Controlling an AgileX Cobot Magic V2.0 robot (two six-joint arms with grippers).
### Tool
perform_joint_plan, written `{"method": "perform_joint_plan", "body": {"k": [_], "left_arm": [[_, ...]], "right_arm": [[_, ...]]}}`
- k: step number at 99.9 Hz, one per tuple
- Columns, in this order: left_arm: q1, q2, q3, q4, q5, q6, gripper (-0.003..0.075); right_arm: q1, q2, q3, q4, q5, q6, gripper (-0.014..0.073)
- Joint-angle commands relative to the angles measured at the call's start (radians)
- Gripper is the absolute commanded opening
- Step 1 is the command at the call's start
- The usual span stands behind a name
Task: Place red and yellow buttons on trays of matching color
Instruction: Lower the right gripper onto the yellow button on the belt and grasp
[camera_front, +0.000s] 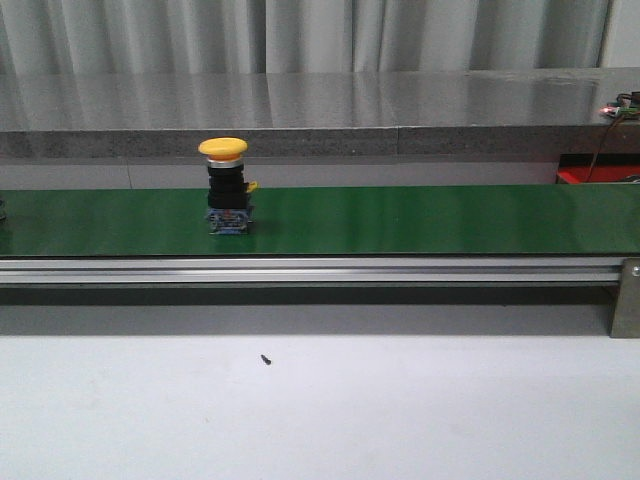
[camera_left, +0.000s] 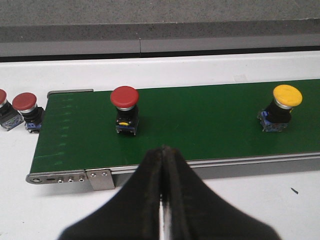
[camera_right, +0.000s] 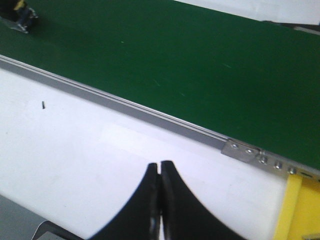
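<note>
So the buttons are riding a green conveyor belt, which is why they're all standing upright on their contact blocks with the mushroom caps up. That leaves the cap and black body free to grab from above or the side. The yellow button sits on the belt left of centre in the front view. In our left wrist view the same yellow button is well off to one side, while a red button stands nearly straight ahead of our left gripper. Two more red buttons are parked on the white table just past the belt's end.

Neither claw has anything in it. Left fingers are pressed together, hovering over the table just short of the belt's aluminium rail. Our right gripper is clenched too, over bare table near the other belt end, with what's probably the yellow tray just beside it. What's probably a red tray is visible at the back right of the front view.
</note>
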Motion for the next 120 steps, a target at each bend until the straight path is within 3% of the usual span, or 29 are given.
{"method": "perform_joint_plan", "body": {"k": [1, 11, 28, 37, 68, 87, 120], "left_arm": [[-0.006, -0.021, -0.023, -0.031, -0.064, 0.001, -0.002], [-0.006, -0.028, -0.023, -0.031, -0.064, 0.001, -0.002], [-0.006, -0.028, -0.023, -0.031, -0.064, 0.001, -0.002], [-0.006, -0.028, -0.023, -0.031, -0.064, 0.001, -0.002], [-0.006, -0.028, -0.023, -0.031, -0.064, 0.001, -0.002], [-0.006, -0.028, -0.023, -0.031, -0.064, 0.001, -0.002], [-0.006, -0.028, -0.023, -0.031, -0.064, 0.001, -0.002]], "right_arm": [[0.037, 0.047, -0.092, 0.003, -0.01, -0.008, -0.0027], [0.081, 0.122, -0.17, -0.001, 0.017, -0.009, 0.0108], [0.13, 0.253, -0.307, -0.001, 0.039, -0.017, 0.0509], [0.152, 0.325, -0.384, -0.002, 0.051, -0.017, 0.0622], [0.24, 0.561, -0.636, -0.02, 0.129, -0.039, 0.0632], [0.266, 0.697, -0.769, -0.02, 0.241, -0.166, 0.0632], [0.268, 0.835, -0.834, -0.031, 0.222, -0.28, 0.0632]]}}
